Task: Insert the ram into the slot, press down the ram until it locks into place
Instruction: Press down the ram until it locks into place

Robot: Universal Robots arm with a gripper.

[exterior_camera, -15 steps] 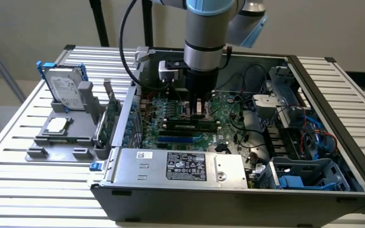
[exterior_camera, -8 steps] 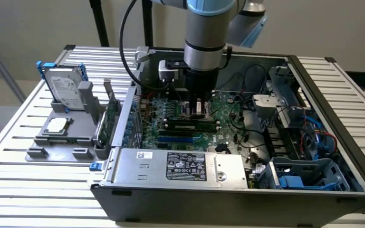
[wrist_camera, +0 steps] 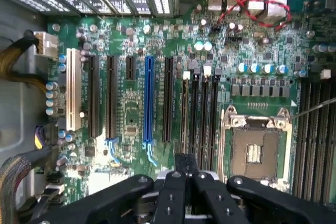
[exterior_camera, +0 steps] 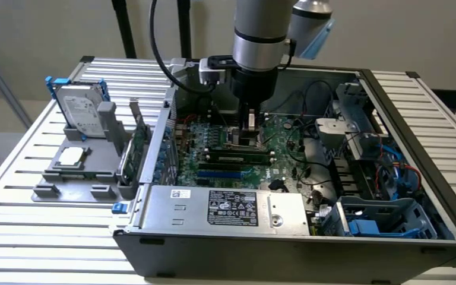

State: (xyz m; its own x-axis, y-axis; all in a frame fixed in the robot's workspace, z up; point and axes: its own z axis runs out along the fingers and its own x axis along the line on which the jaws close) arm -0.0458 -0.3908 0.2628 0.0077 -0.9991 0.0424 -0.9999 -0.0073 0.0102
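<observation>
Exterior view: hand (exterior_camera: 251, 127) lowered inside the open computer case (exterior_camera: 418, 178) on the bench (exterior_camera: 22, 196), directly above the motherboard (exterior_camera: 279, 160); ram (exterior_camera: 234, 157) lying lengthwise in its slot just below the fingertips. Wrist view: fingers (wrist_camera: 185, 179) drawn together, apparently clamped on nothing; slot bank (wrist_camera: 199, 114) ahead. Risk, as judged: off-centre pressing, leaving one latch unlocked or the stick tilted.

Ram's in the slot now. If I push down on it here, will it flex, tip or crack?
The ram is a thin board standing on edge, so it is probably stiff against a downward push but weak against a sideways one. The gripper seems to be roughly over the middle, so the ram is less likely to rock and seat unevenly.
</observation>
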